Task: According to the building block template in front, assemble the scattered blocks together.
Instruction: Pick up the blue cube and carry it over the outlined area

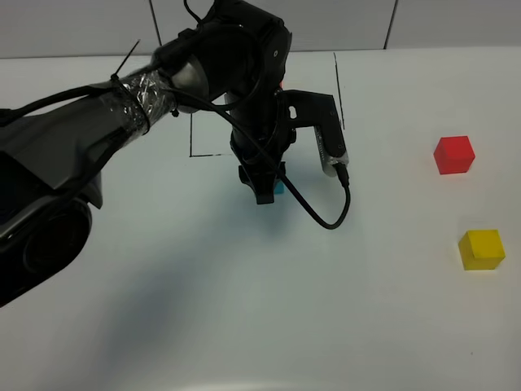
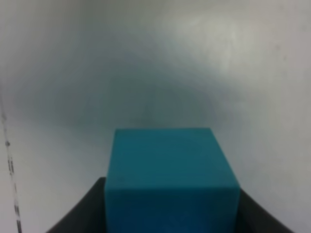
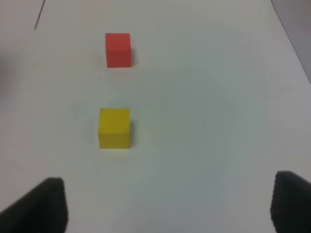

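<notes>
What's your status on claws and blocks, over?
Left claw shut on blue block. Right claw open, empty. Red block, yellow block loose, apart. Nothing in the way.

The left gripper (image 1: 264, 191) hangs low over a plain white table (image 1: 244, 309), matte and unmarked on its near side, which runs out beneath it and away on every side. Beyond the gripper, well apart from it at the table's far edge, stands a pale grey wall (image 1: 81, 28) of flat panels parted by thin dark seams (image 1: 154, 20). A broad, soft grey shadow (image 1: 155, 301) lies on the table on the gripper's near side, off to its left.
</notes>
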You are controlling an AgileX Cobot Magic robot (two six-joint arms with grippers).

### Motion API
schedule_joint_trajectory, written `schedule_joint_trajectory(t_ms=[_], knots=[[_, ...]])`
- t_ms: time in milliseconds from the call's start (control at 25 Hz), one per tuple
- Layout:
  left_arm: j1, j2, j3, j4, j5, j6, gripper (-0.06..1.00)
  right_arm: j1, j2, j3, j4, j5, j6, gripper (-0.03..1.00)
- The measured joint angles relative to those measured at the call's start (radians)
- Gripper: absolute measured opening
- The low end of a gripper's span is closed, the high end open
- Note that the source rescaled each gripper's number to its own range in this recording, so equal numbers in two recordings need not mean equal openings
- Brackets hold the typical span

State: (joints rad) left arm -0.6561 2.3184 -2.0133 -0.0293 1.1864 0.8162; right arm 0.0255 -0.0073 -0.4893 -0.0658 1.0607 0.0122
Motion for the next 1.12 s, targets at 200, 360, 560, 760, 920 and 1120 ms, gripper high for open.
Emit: schedule_joint_trajectory(t_ms=[200,360,560,760,920,1120], knots=[[-0.002,0.038,-0.008,0.0,0.0,0.001,0.0,0.0,0.0,0.0,0.0,0.0,0.0,0.77],[-0.008,0.062,-0.008,0.0,0.0,0.001,0.0,0.0,0.0,0.0,0.0,0.0,0.0,0.77],[-0.016,0.094,-0.008,0.0,0.0,0.002,0.0,0.0,0.0,0.0,0.0,0.0,0.0,0.77],[-0.016,0.116,-0.008,0.0,-0.002,0.003,0.0,0.0,0.0,0.0,0.0,0.0,0.0,0.77],[-0.016,0.118,-0.008,0.001,-0.016,0.012,0.0,0.0,0.0,0.0,0.0,0.0,0.0,0.77],[-0.016,0.118,-0.008,0.002,-0.028,0.045,0.0,0.0,0.0,0.0,0.0,0.0,0.0,0.77]])
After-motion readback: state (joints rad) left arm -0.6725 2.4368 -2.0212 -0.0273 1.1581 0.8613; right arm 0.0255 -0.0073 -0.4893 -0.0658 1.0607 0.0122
